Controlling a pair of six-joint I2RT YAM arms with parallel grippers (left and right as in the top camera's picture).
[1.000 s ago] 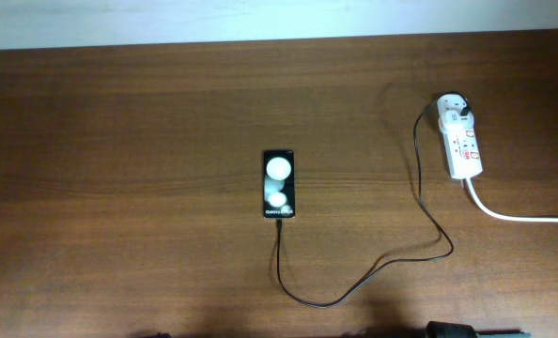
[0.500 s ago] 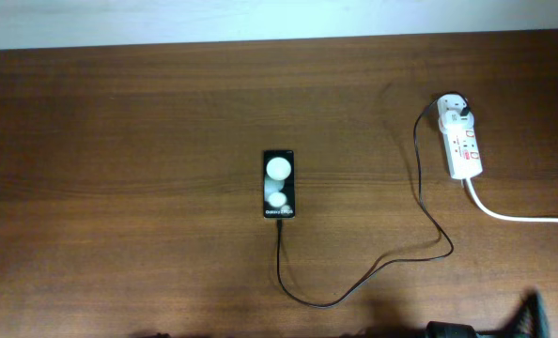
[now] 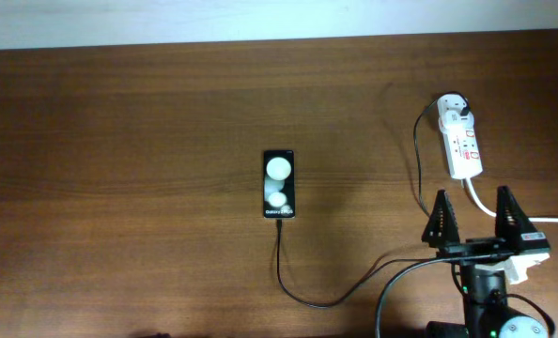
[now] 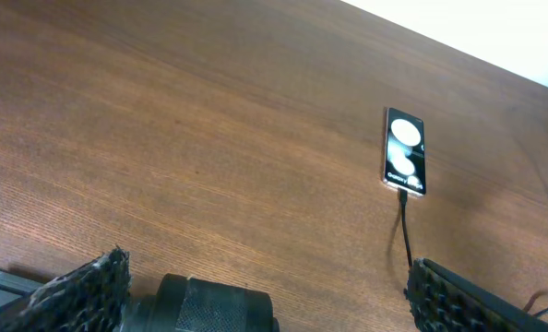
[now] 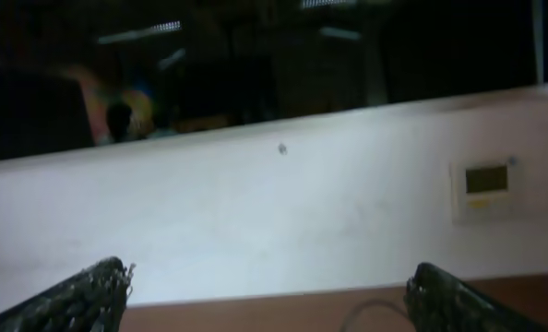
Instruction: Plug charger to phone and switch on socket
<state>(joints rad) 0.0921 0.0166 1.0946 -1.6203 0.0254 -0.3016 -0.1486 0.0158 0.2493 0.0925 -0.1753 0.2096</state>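
Observation:
The phone (image 3: 279, 184) lies flat mid-table, with two white round spots on its face. It also shows in the left wrist view (image 4: 406, 155). The charger cable (image 3: 328, 303) runs from the phone's near edge, loops right, then climbs to its white plug adapter (image 3: 455, 107), which sits in the far end of the socket (image 3: 466, 150). My right gripper (image 3: 472, 199) is open and empty, just in front of the socket's near end, above its white cord. My left gripper (image 4: 265, 281) is open and empty, high over the table, well short of the phone. It is outside the overhead view.
The socket's thick white cord (image 3: 551, 222) runs off the right edge. My right arm's black cables (image 3: 392, 282) curve near the charger cable at the front. The right wrist view shows a white wall (image 5: 283, 203) and the table's far edge.
My right arm has come into the overhead view from the front right edge and moved up toward the socket, gripper open. The phone, the charger and the socket have not moved.

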